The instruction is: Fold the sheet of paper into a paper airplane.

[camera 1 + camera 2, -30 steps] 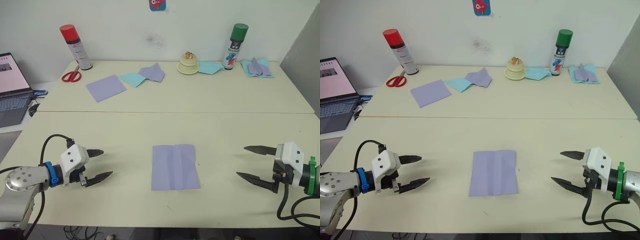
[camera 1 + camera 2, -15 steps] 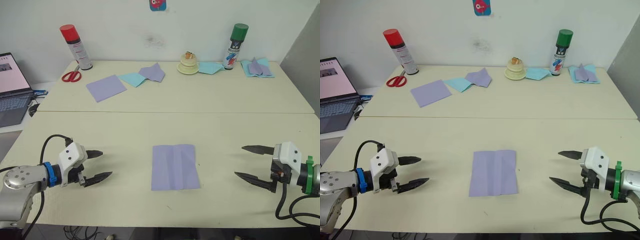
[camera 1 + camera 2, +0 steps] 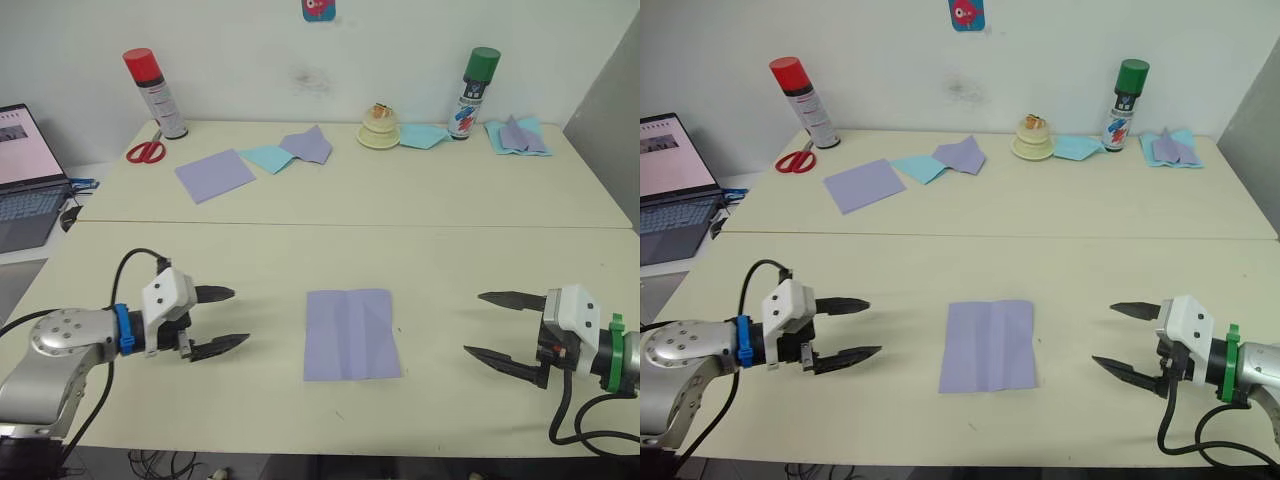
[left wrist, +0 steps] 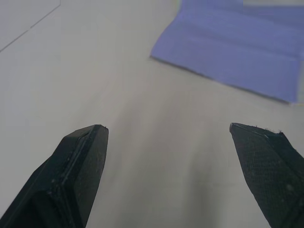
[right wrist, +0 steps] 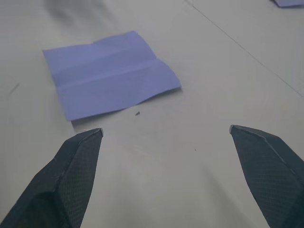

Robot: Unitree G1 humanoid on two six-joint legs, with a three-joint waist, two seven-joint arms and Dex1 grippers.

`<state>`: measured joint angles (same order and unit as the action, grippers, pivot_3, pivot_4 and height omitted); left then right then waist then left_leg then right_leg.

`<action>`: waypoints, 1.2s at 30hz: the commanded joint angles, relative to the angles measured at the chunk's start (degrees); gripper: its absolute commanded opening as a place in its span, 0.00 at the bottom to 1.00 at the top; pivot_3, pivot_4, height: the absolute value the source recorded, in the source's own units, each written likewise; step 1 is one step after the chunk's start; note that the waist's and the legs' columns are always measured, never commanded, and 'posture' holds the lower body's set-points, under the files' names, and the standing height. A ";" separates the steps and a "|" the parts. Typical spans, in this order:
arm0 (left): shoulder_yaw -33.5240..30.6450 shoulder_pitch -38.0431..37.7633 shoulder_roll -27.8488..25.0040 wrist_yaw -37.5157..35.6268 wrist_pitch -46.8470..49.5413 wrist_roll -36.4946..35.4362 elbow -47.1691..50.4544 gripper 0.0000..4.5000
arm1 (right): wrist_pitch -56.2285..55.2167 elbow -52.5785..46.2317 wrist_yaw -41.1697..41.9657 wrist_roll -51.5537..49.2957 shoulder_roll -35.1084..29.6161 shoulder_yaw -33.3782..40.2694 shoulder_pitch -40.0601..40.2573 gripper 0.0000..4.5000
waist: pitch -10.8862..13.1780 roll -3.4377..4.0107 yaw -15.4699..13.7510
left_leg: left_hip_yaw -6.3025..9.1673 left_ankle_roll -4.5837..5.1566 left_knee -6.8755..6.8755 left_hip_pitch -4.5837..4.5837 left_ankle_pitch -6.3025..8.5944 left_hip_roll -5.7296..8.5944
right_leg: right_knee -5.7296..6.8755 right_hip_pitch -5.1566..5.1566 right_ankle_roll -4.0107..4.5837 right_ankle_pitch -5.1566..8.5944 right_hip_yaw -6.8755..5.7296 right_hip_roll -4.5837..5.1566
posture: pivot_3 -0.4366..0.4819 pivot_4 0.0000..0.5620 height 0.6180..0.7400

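Sheet of paper [image 3: 351, 334]: lavender, near square, lying flat and unfolded near the front middle of the near table [image 3: 300, 260], with lengthwise crease lines running front to back; nothing touches it.
Left gripper [image 3: 232, 319]: low over the table to the left of the sheet, pointing toward it, its two black fingers apart with nothing between them; near the sheet's left edge but clear of it.
Right gripper [image 3: 483, 325]: low over the table to the right of the sheet, pointing toward it, its fingers spread wide and holding nothing; clear of the sheet's right edge.
Left wrist view: the sheet's near corner and edge lie ahead of the two spread fingers [image 4: 78, 166], with bare table between.
Right wrist view: the whole sheet lies ahead of the spread fingers [image 5: 76, 166], its creases plain.
Far table [image 3: 430, 190]: a smooth lavender square [image 3: 213, 175] on the left part, a light-blue sheet with a lavender pointed piece [image 3: 306, 146] just beside it.
Back edge: red-capped spray can [image 3: 155, 93] with red scissors [image 3: 147, 151] beside it; green-capped spray can [image 3: 472, 91]; a small cream dish [image 3: 380, 130]; more light-blue and lavender paper [image 3: 516, 135] at the far right.
Far left: an open laptop [image 3: 28, 175] on a separate surface.
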<state>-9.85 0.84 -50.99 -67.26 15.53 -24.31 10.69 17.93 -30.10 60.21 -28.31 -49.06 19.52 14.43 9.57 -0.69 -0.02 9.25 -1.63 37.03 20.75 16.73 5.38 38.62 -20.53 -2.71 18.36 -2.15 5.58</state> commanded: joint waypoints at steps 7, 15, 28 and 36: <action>10.22 11.53 4.12 -4.47 1.60 -0.34 -3.14 0.64 | 4.96 -10.49 -6.18 -3.23 2.70 -0.68 2.27 1.00 | 0.00 0.00 0.07 | -0.02 -0.03 0.03 -0.01 -0.02 0.02 | 0.04 0.01 0.00 0.00 0.00 -0.01 | 0.48 0.27 1.00; 20.74 19.40 12.38 -4.91 -2.89 6.56 -11.24 0.07 | 6.78 -10.57 -9.41 -2.57 3.41 -3.87 -0.78 1.00 | 0.02 -0.04 0.09 | -0.03 -0.11 0.05 -0.01 -0.07 0.02 | 0.05 0.02 -0.01 -0.01 -0.01 -0.06 | 0.48 0.27 1.00; 31.52 25.50 21.88 -3.21 -13.36 19.80 -26.42 0.01 | 6.89 -7.37 -12.49 3.25 3.07 -10.24 -4.25 1.00 | 0.02 -0.11 0.14 | -0.06 -0.13 0.18 -0.02 -0.08 0.01 | 0.14 0.02 -0.02 -0.01 0.02 -0.11 | 0.48 0.27 1.00; 30.03 24.73 21.05 -0.63 -13.31 20.47 -27.34 0.00 | 6.28 -0.43 -14.12 10.87 2.67 -17.10 -10.11 0.86 | -0.04 -0.11 0.15 | 0.01 -0.13 0.47 -0.06 -0.08 -0.02 | 0.32 0.09 -0.07 -0.04 0.03 -0.28 | 0.48 0.27 1.00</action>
<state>20.25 26.80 -28.43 -68.86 0.81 -6.26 -15.02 25.43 -30.51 46.13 -18.52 -46.07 2.70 5.04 9.53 -0.80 0.14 9.28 -1.76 37.56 20.69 16.65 5.35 38.95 -20.44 -2.78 18.32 -2.12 5.30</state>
